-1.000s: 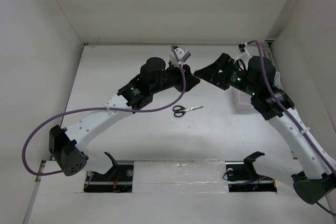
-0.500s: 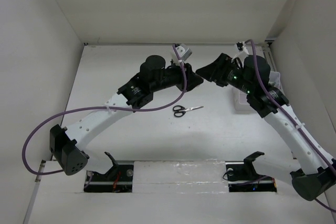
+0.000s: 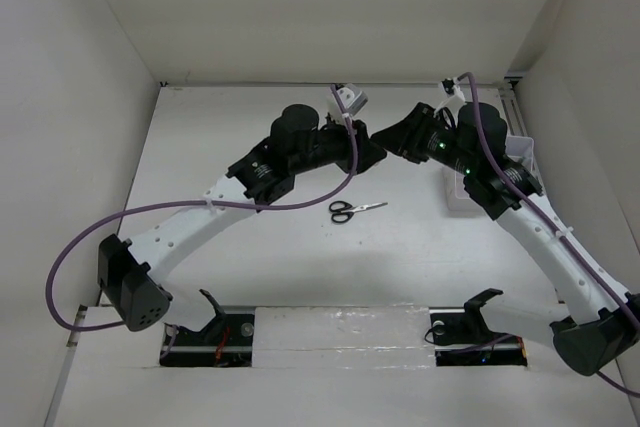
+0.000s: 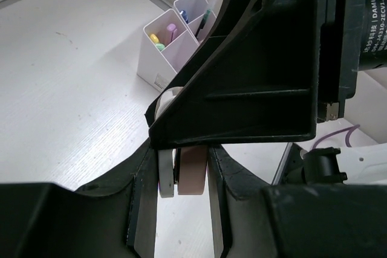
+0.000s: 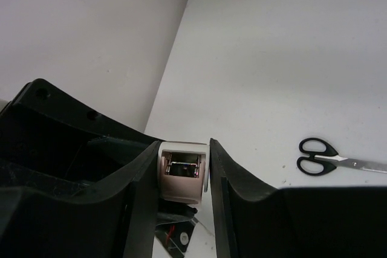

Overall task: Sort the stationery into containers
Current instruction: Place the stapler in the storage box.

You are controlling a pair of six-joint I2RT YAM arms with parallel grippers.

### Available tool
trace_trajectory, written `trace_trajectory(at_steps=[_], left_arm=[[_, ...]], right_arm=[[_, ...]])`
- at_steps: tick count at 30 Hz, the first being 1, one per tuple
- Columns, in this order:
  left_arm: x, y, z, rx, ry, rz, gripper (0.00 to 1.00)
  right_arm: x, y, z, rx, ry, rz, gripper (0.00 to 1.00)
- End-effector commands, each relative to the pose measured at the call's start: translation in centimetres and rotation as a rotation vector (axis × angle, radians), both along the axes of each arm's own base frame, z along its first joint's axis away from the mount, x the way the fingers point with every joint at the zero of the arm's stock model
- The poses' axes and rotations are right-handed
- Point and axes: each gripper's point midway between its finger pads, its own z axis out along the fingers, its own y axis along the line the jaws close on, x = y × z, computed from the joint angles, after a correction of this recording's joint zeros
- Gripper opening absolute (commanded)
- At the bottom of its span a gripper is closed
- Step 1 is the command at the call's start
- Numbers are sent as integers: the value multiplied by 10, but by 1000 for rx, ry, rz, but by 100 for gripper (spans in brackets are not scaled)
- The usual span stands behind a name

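Observation:
A small pink and white stationery piece (image 4: 192,172) hangs in the air between both grippers. My left gripper (image 4: 181,156) is shut on it. My right gripper (image 5: 183,152) meets it from the opposite side, both fingers against the piece (image 5: 180,179). From above, the left gripper (image 3: 370,150) and right gripper (image 3: 386,140) touch tip to tip and hide the piece. Black-handled scissors (image 3: 355,210) lie flat on the table below them, also seen as scissors (image 5: 329,161). The white containers (image 4: 176,49) hold coloured markers and pens; in the top view the right arm partly hides the containers (image 3: 462,192).
White walls enclose the table on the left, back and right. The arm bases and their black mounts (image 3: 210,322) sit along the near edge. A purple cable (image 3: 300,202) loops off the left arm above the table.
My right gripper has slid a little left to the left gripper and its fingers have closed in on the pink piece. The left arm and the scissors have stayed put.

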Motion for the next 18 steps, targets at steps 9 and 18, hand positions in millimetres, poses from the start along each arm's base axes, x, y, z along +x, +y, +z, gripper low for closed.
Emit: trace_trajectory(at_steps=[9, 18], left_arm=[[11, -5, 18, -21, 27, 46, 100], [14, 38, -17, 16, 159, 198, 100]], right_arm=[[25, -46, -22, -198, -157, -73, 0], [47, -164, -49, -477, -223, -388, 0]])
